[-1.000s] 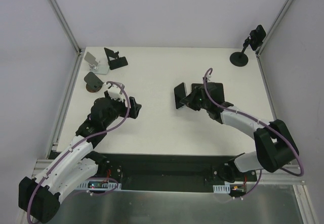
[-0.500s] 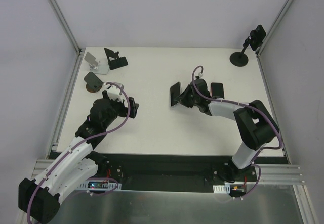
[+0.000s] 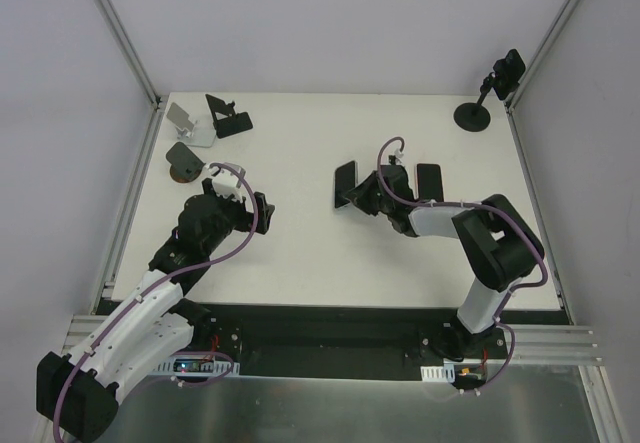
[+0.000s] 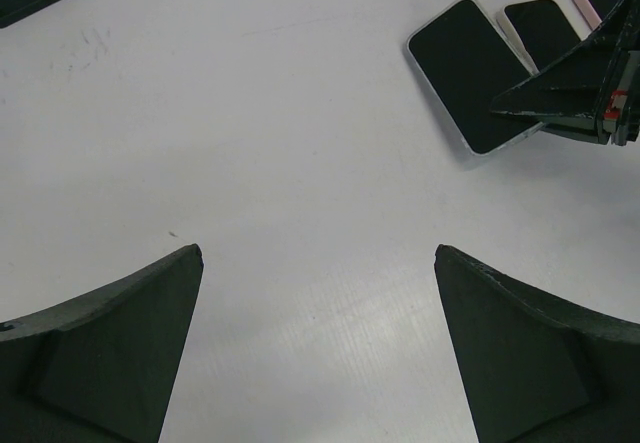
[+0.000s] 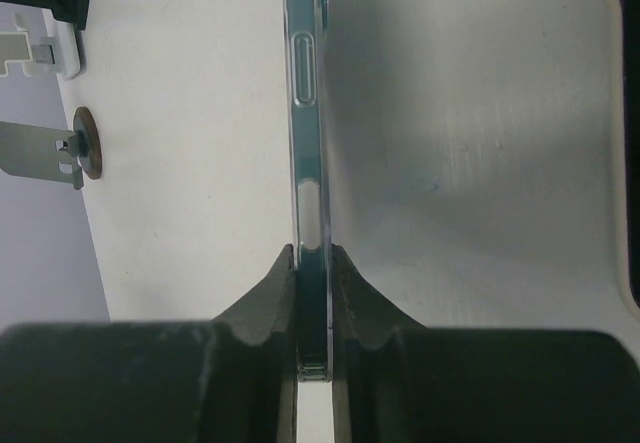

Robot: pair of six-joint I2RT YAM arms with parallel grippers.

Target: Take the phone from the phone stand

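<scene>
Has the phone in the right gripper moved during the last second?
Yes. The phone, pinched by the right gripper, has shifted slightly left, away from the second phone lying flat.

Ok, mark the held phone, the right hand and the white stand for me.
phone (image 5: pixel 306 153), right wrist view, side edge between the two buttons
right hand (image 5: pixel 312 258), right wrist view, midway between its fingertips, shut on the phone
white stand (image 3: pixel 197 135), top view, its base

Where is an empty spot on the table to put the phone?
Bare table in front, between left arm and right arm, and at the back between the phone stands and round black base. Crowded: far left corner, and beside the flat phone.
</scene>
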